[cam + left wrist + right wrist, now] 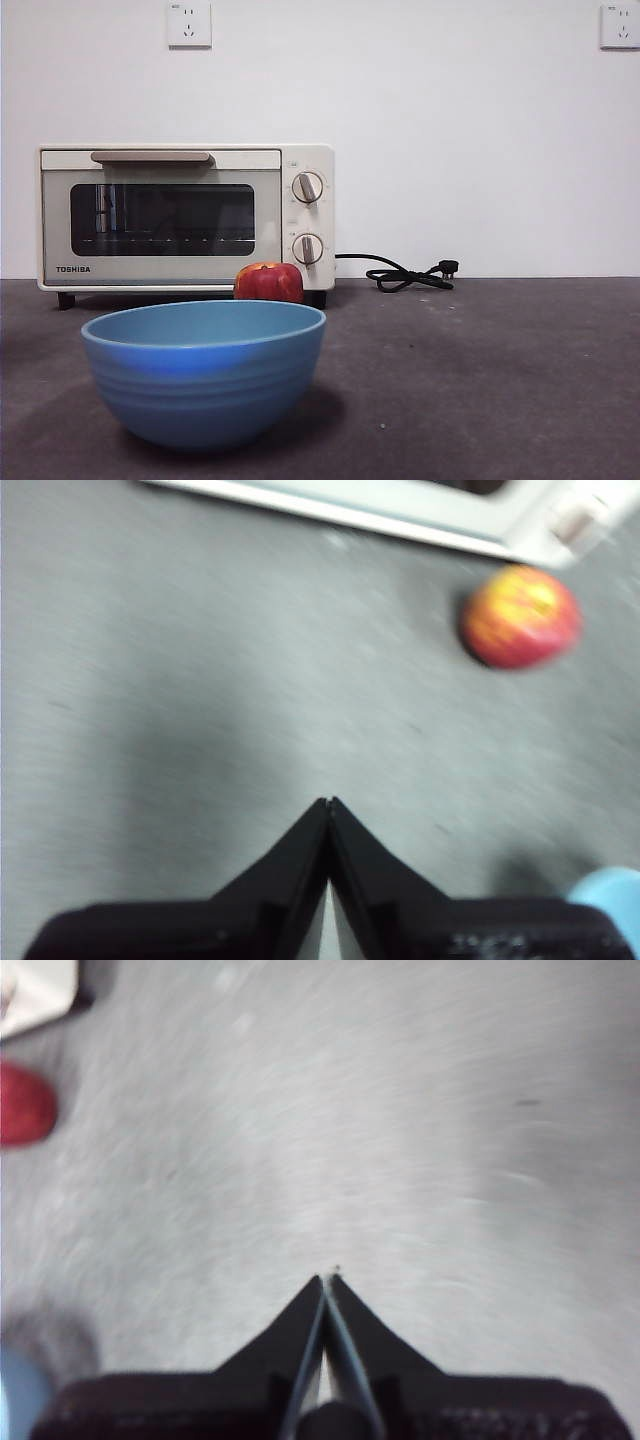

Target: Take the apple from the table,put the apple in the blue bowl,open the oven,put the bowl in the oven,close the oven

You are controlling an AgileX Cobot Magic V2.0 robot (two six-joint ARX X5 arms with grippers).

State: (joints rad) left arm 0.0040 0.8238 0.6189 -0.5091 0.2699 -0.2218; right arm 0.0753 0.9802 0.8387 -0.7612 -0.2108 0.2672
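Both arms are up over the table (pixel 500 380), neither showing in the front view. Left gripper (pixel 329 802) points down at bare grey surface, jaws pressed together at the tips, holding nothing. The apple (pixel 520 616) sits at about 2 o'clock from those tips, well apart, with the oven (pixel 420 515) just past it and a sliver of the blue bowl (pixel 610 905) close by the gripper body at about 4 o'clock.

Right gripper (pixel 327 1278) has the same pose: hanging above empty table, jaws closed tip to tip, empty. From its tips the apple shows as a red blur at about 10 o'clock at the frame edge, well apart; a corner of the oven at 11 o'clock.

Front view: blue bowl stands upright and nearest, empty as far as the rim lets me see. Apple rests on the table behind it, at about 1 o'clock from the bowl's centre, in front of the oven's right foot. Oven door is shut, handle (pixel 151 157) at top, two knobs (pixel 307 217) on the right. Black power cord (pixel 405 275) lies unplugged at the oven's 3 o'clock side. Two wall sockets (pixel 189 23) sit high on the white wall.
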